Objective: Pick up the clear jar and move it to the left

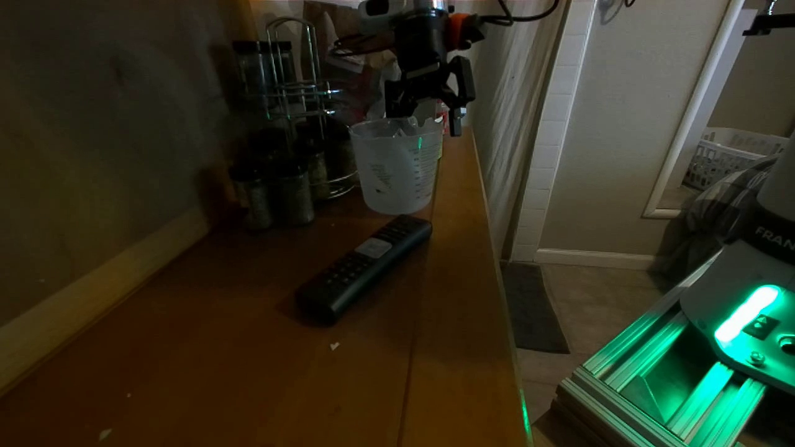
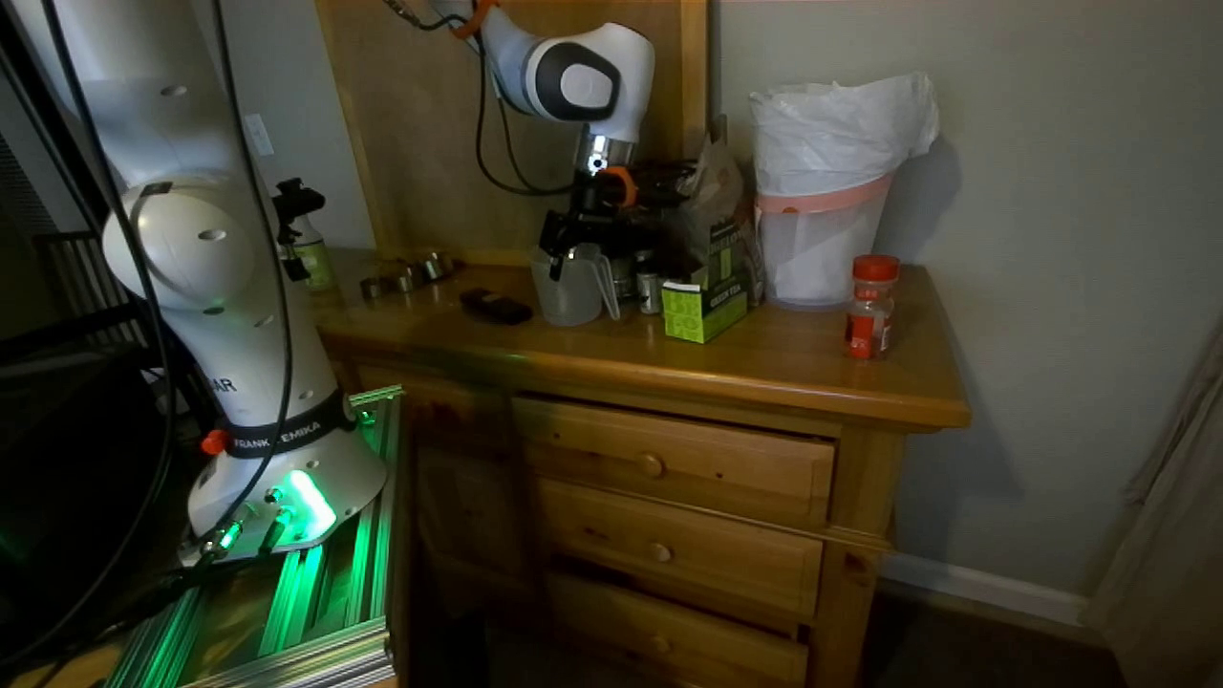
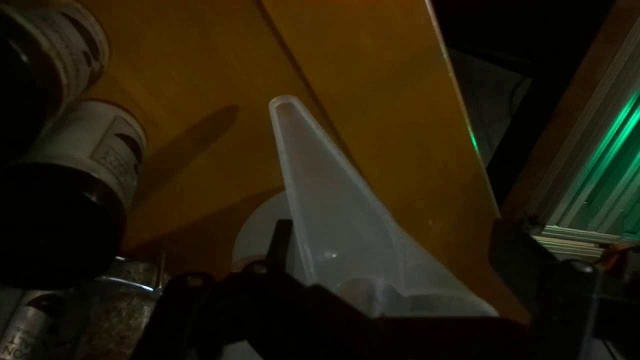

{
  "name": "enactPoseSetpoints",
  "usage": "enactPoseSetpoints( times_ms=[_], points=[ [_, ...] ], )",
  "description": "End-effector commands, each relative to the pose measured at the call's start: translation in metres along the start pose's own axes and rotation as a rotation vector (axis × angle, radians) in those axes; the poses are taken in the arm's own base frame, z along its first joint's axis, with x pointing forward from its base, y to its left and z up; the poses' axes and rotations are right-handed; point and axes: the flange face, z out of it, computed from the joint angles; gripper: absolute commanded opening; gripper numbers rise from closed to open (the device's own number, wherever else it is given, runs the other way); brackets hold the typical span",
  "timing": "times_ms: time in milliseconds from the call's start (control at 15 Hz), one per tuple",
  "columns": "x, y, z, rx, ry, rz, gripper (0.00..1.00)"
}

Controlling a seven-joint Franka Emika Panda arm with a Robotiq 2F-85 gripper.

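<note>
As the gripper [image 1: 427,124] hangs with jaws spread wide, the clear jar [image 1: 397,171] stands upright just below it, beside the black remote [image 1: 366,267], its handle [image 3: 335,210] pointing away from that remote.

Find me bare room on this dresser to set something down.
Wood between the remote, wall trim and front edge, bare but for flakes; also between the green tea box and red-lidded container. Crowded: around the clear jar, spice jars beside, open gripper at its top.

Exterior views along dresser top [image 1: 248,354], facing drawers [image 2: 712,569], wrist view close above clear jug [image 3: 345,220]
</note>
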Motion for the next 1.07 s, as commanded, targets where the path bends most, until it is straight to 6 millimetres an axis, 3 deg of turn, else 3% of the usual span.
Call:
enactPoseSetpoints(
  times_ms=[0, 533, 1000],
  points=[
    [0.001, 0.000, 0.002, -0.009, -0.056, -0.064, 1.00],
    [0.011, 0.005, -0.012, -0.202, -0.180, -0.141, 1.00],
    [0.027, -0.022, -0.019, -0.235, -0.174, -0.191, 1.00]
  ],
)
